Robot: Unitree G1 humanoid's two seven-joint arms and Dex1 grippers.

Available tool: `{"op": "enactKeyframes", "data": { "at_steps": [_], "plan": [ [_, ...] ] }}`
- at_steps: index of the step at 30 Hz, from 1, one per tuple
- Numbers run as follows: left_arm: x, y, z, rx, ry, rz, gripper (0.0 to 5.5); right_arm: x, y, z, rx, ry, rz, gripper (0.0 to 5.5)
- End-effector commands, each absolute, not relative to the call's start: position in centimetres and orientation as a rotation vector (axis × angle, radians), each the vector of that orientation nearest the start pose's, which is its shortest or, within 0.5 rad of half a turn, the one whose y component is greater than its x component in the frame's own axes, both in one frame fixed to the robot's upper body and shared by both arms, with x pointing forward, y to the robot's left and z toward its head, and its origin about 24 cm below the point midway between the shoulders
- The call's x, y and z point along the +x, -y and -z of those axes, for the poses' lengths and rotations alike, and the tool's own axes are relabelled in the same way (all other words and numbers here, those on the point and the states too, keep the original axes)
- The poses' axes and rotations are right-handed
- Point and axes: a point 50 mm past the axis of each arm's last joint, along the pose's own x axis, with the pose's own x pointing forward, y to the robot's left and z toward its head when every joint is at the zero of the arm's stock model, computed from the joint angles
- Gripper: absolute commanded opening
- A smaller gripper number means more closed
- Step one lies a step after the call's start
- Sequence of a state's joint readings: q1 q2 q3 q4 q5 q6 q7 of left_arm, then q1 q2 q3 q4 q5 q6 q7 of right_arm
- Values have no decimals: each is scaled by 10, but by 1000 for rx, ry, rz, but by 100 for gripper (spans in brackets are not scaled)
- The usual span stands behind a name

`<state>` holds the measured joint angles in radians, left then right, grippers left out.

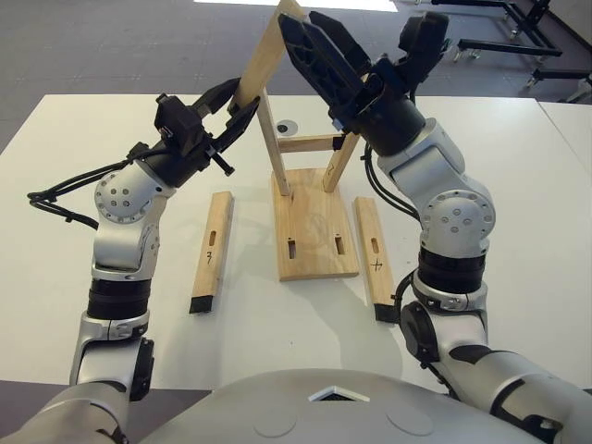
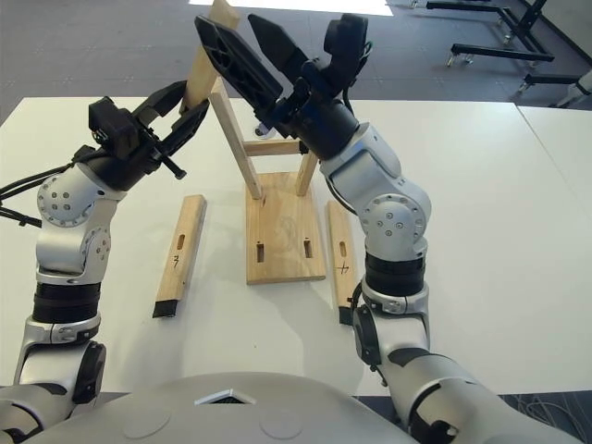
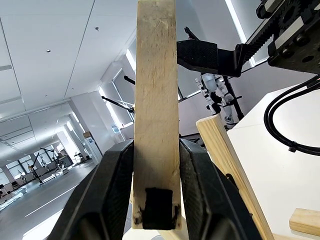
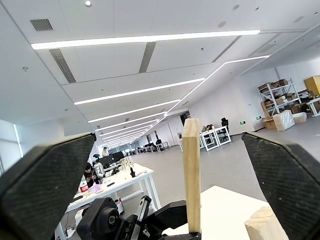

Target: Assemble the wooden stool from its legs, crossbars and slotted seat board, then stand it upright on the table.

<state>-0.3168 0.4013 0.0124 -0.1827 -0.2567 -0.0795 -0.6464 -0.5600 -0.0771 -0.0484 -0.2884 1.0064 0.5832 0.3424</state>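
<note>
Beyond the white tabletop [image 1: 74, 120] lies a grey carpet floor [image 1: 111, 46] with black wheeled metal frames [image 1: 499, 46] at the far right, a small round grey disc [image 1: 288, 127] sits in the tabletop, and a second white table [image 1: 575, 120] stands just beside it.

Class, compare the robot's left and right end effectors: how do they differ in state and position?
The left end effector is shut on a wooden bar; the right end effector is open wide and holds nothing. The left end effector grips the bar low down; the right end effector sits higher, by the bar's upper end, its fingers clear of the wood. Both are black, two-fingered and raised above the table.
</note>
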Motion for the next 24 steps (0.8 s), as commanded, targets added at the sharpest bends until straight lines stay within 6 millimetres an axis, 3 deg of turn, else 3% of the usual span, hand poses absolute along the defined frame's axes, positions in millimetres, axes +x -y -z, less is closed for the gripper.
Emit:
{"op": "enactKeyframes", "data": {
  "at_steps": [1, 7, 14, 24],
  "plan": [
    [276, -154, -180, 331, 507, 754, 128, 281, 76, -228, 682, 301, -1053, 540],
    [274, -145, -176, 339, 479, 798, 128, 283, 63, -228, 667, 290, -1090, 540],
    [278, -147, -174, 353, 457, 795, 128, 286, 52, -223, 618, 265, -1087, 430],
    [277, -150, -170, 376, 432, 840, 128, 290, 53, -219, 608, 284, -1034, 245]
  ]
}}
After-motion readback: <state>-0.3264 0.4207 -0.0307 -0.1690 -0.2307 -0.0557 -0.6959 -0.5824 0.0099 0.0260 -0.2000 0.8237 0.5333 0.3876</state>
